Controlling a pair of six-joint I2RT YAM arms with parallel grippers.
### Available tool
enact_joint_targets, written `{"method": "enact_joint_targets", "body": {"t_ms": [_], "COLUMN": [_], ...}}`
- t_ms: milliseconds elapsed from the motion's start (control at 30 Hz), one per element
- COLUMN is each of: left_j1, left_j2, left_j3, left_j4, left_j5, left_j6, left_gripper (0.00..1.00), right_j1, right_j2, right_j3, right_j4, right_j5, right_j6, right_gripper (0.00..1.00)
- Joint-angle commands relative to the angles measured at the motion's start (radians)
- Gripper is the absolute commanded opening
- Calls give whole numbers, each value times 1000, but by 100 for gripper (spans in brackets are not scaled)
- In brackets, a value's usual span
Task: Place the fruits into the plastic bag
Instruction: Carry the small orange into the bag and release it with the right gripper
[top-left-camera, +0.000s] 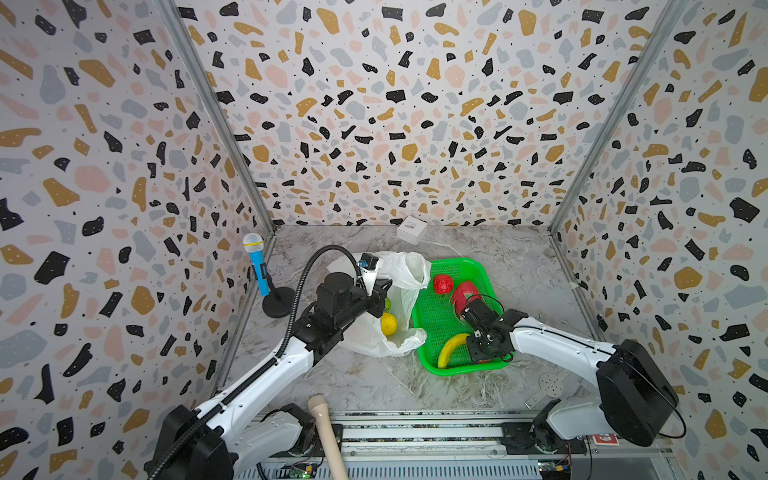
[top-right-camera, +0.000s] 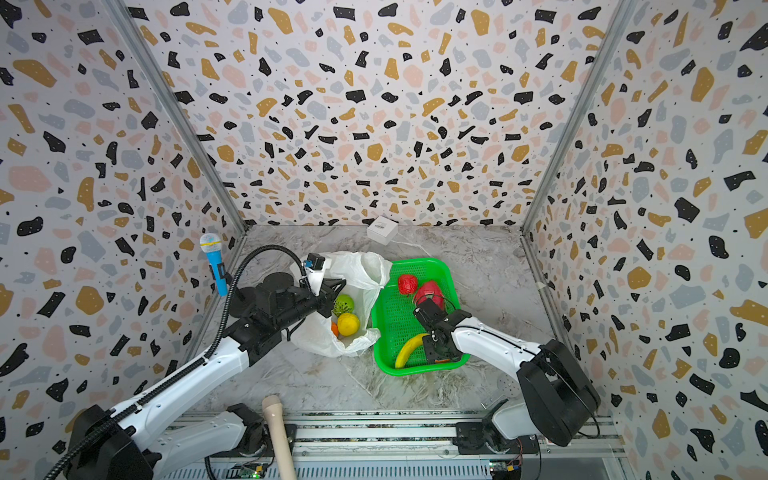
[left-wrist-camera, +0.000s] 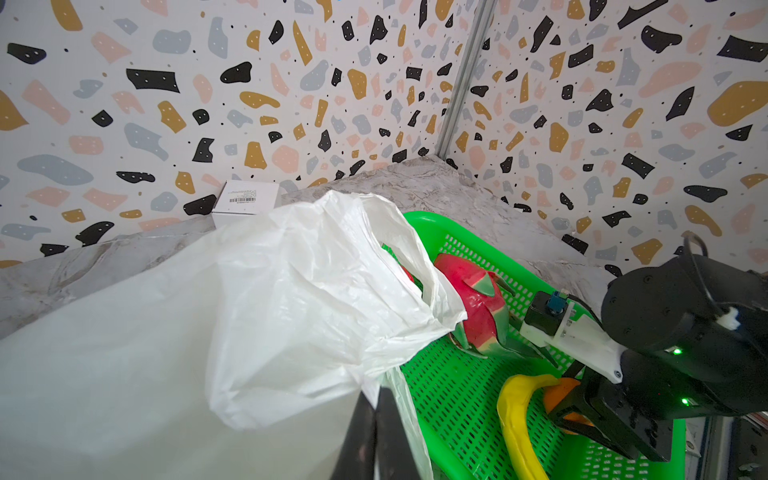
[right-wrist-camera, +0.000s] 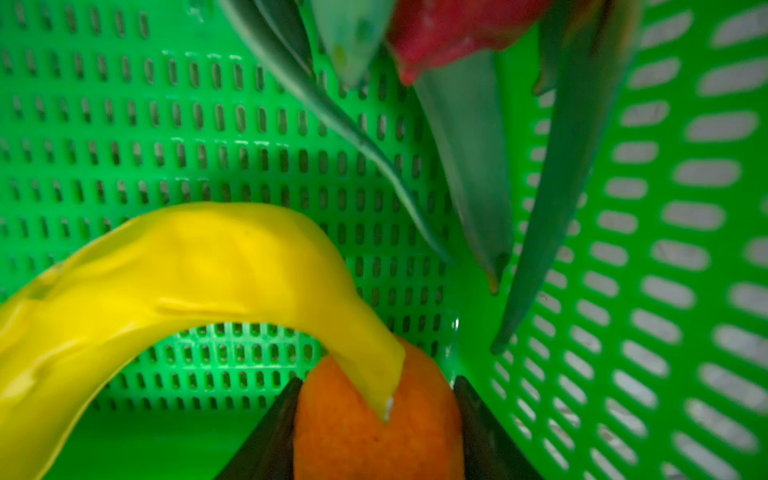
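Note:
The white plastic bag lies left of the green basket, its mouth open. My left gripper is shut on the bag's edge film. Inside the bag lie a yellow lemon, a green fruit and a bit of orange fruit. In the basket are a bumpy red ball, a red fruit with green leaves and a banana. My right gripper is down in the basket's near corner, its fingers against both sides of an orange under the banana's tip.
A small white box stands at the back wall. A blue toy microphone on a black stand is at the left wall. A wooden handle lies on the front rail. Patterned walls close in three sides.

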Motion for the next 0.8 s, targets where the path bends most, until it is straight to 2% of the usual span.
{"method": "enact_joint_targets", "body": {"t_ms": [0,167,300,500,633,767], "left_j1": [2,2,2,2,2,2], "left_j2": [-1,0,-2,-11,-36,-60], "left_j3": [21,22,16,18,18,6], "left_j4": [36,25,28,38,32,32], "left_j5": [0,4,4,3,-34,-41], "left_j6": [9,16,9,-14,-20,-23], "left_gripper": [0,0,0,0,0,0], "right_j1": [-5,0,60,179,189,186], "right_j2": [-92,-165,-156,28,175,306], "right_j3": [38,174,290,443,520,594], "right_j4": [-17,15,147,327,418,468], "right_j5": [22,-31,-127,-280,-407,-455], "right_j6": [-19,-77,-134,-226,-219,-190], "right_gripper": [43,42,42,43,44,44]}}
